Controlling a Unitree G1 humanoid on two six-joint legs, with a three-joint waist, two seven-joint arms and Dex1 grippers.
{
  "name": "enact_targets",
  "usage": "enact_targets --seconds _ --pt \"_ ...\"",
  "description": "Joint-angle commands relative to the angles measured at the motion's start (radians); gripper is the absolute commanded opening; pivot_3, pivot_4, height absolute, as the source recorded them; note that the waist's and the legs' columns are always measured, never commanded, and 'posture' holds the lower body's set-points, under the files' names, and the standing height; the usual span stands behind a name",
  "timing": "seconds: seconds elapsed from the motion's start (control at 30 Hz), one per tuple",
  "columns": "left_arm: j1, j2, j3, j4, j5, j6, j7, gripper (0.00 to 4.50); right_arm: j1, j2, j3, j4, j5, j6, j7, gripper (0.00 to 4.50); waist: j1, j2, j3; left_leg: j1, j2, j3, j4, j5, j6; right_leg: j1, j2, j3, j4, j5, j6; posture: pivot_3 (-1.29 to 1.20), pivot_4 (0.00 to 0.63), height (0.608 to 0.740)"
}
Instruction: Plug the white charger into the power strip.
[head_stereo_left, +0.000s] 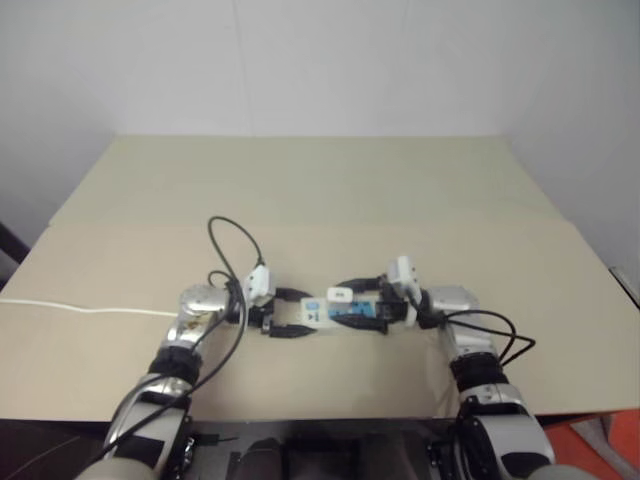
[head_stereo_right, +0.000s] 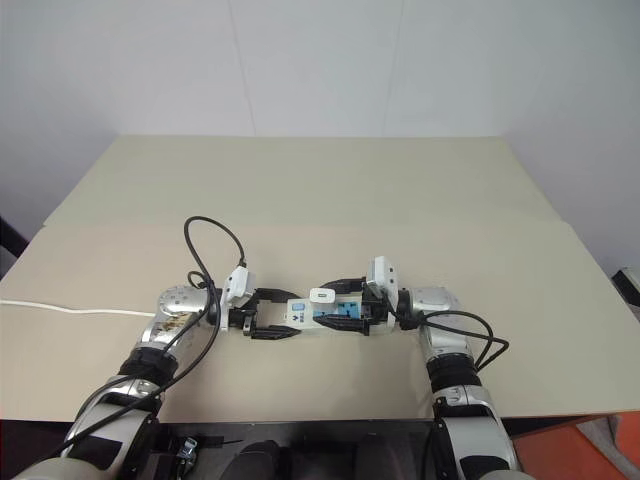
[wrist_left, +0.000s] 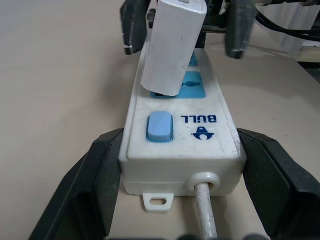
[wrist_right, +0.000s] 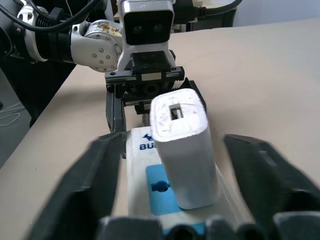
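Observation:
The power strip (head_stereo_left: 318, 312) lies flat on the tan table between my two grippers. The white charger (head_stereo_left: 338, 294) stands in the blue socket next to the switch (wrist_left: 159, 126), leaning a little toward the switch end. My left gripper (wrist_left: 179, 140) is shut on the strip's switch end, one black finger (wrist_left: 95, 175) against each long side. My right gripper (wrist_right: 175, 142) is open around the charger (wrist_right: 185, 150), with its fingers (wrist_right: 100, 175) well clear on both sides and touching nothing. The two grippers point at each other along the strip.
The strip's thin white cord (head_stereo_left: 80, 307) runs off across the table to the left edge. The table (head_stereo_left: 330, 190) stretches back to a white wall. Black cables (head_stereo_left: 235, 245) loop above both wrists. An orange object (head_stereo_left: 600, 440) sits beyond the front right corner.

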Motion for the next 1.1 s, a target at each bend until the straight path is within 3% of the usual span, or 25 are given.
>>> enact_targets --seconds 0.03,0.2,0.4,0.53,0.63,0.77,1.1 --pt "-0.022 -0.002 0.025 -0.024 -0.028 -0.004 0.019 3.22 0.043 -0.017 0.053 0.036 0.002 0.042 -0.022 4.4 0.0 0.0 0.0 0.0 0.0 0.0 0.0 0.0 0.0 0.0 0.0 0.0 0.0 0.0 0.0 0.0 0.15 0.74" --pt "-0.02 -0.004 0.025 -0.023 -0.027 -0.007 0.023 3.22 0.033 -0.037 0.064 0.016 0.033 0.056 -0.067 4.4 0.0 0.0 0.001 0.0 0.0 0.0 0.0 0.0 0.0 0.0 0.0 0.0 0.0 0.0 0.0 0.0 0.15 0.74" --pt "-0.012 -0.006 0.026 -0.028 -0.027 -0.011 0.031 3.22 0.064 -0.073 0.044 -0.174 0.109 0.077 -0.123 4.4 0.007 0.001 0.004 -0.002 0.0 0.0 0.0 0.0 0.0 -0.001 0.0 0.0 0.0 -0.002 0.004 0.0 0.15 0.74" --pt "-0.003 -0.007 0.025 -0.033 -0.027 -0.015 0.034 3.22 0.097 -0.086 0.042 -0.323 0.127 0.05 -0.195 4.4 0.014 0.002 0.005 -0.016 0.0 0.0 0.003 0.001 0.001 -0.017 0.0 0.0 0.002 0.002 -0.003 0.0 0.15 0.74" --pt "0.001 -0.009 0.02 -0.034 -0.026 -0.017 0.036 3.22 0.115 -0.103 0.046 -0.384 0.139 0.049 -0.216 4.4 0.016 0.004 0.007 -0.018 -0.001 0.001 0.003 0.001 0.001 -0.018 0.001 0.0 0.002 0.002 -0.003 0.0 0.15 0.74" --pt "-0.004 -0.011 0.017 -0.025 -0.025 -0.021 0.034 3.22 0.103 -0.099 0.048 -0.393 0.129 0.04 -0.283 4.4 0.018 0.003 0.008 -0.018 -0.001 0.001 0.003 0.001 0.001 -0.018 0.002 0.0 0.001 0.002 -0.003 0.0 0.15 0.74" --pt "-0.012 -0.015 0.014 -0.018 -0.025 -0.023 0.03 3.22 0.073 -0.133 0.094 -0.329 0.137 0.013 -0.221 4.4 0.02 0.003 0.01 -0.018 -0.001 0.003 0.003 0.001 0.001 -0.018 0.002 0.0 0.0 0.002 -0.003 0.0 0.15 0.74"
